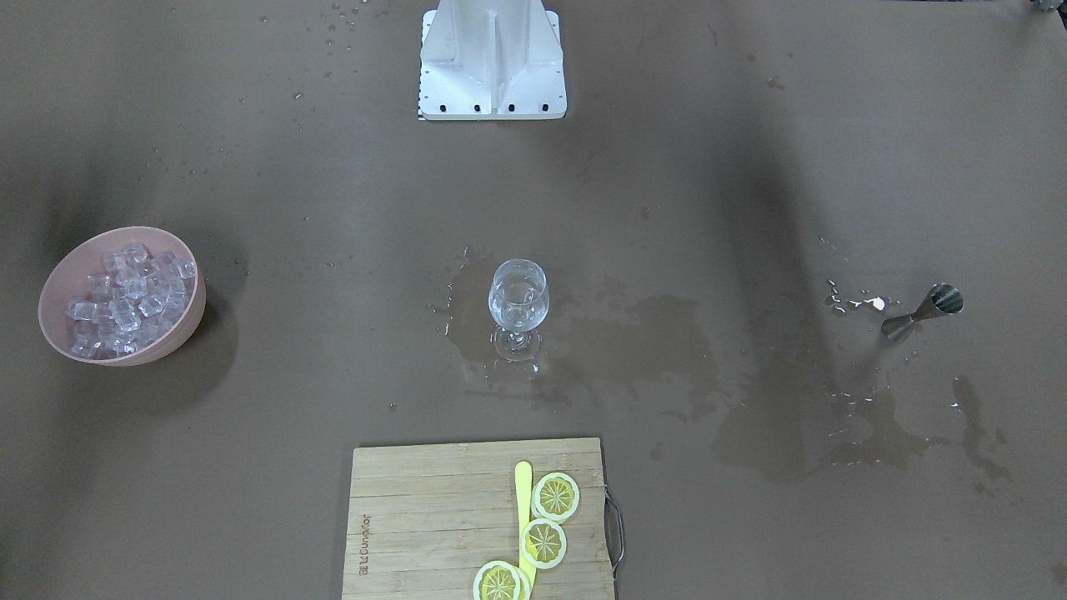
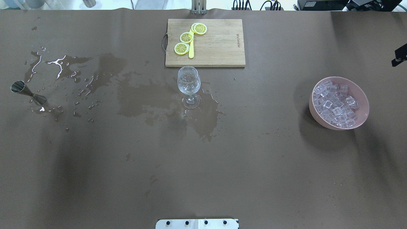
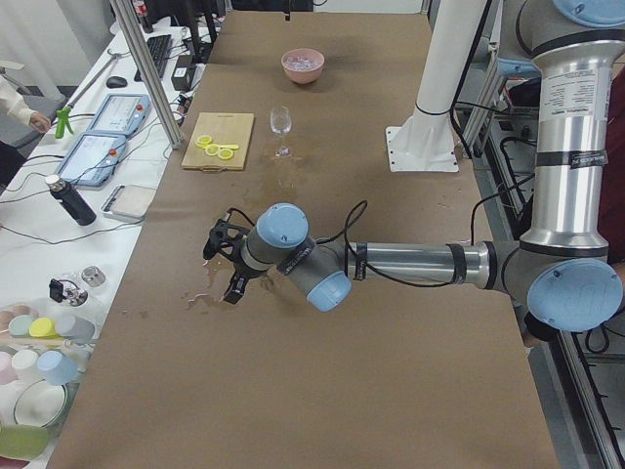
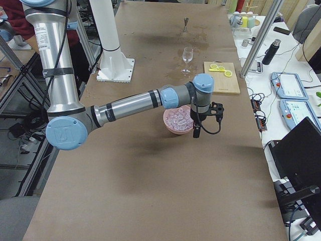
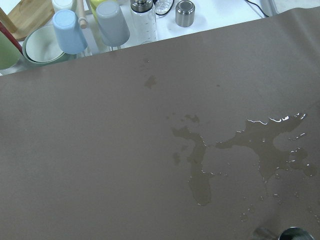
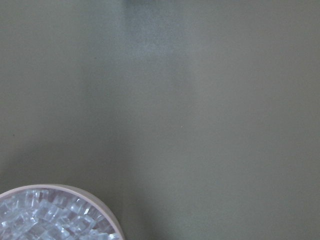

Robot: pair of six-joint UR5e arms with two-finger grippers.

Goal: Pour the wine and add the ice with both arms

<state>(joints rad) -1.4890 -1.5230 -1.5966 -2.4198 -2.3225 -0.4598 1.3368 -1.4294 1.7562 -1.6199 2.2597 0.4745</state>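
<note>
The brown surface carries wet patches from the middle to the robot's left end. There are two arms, and only the side views show them; the front-facing view shows none.

The left arm stretches low over the wet end. Its jaws hang above the puddles, and they are wide open. The right arm reaches to the other end. Its jaws hang just beside the pink bowl, on the side away from the glass, apart from the ice. They are also wide open.

One wooden board lies at the edge far from the robot. The one bowl is heaped with cubes.

One wine glass stands upright in the middle, near the board and well apart from both jaws. One steel jigger stands at the left end. The left wrist view catches only its rim, at the bottom edge.

Four lemon slices lie on the board, along one yellow stick. The ice cubes are too many to count. The wine is a small clear amount low in the glass, barely visible.
</note>
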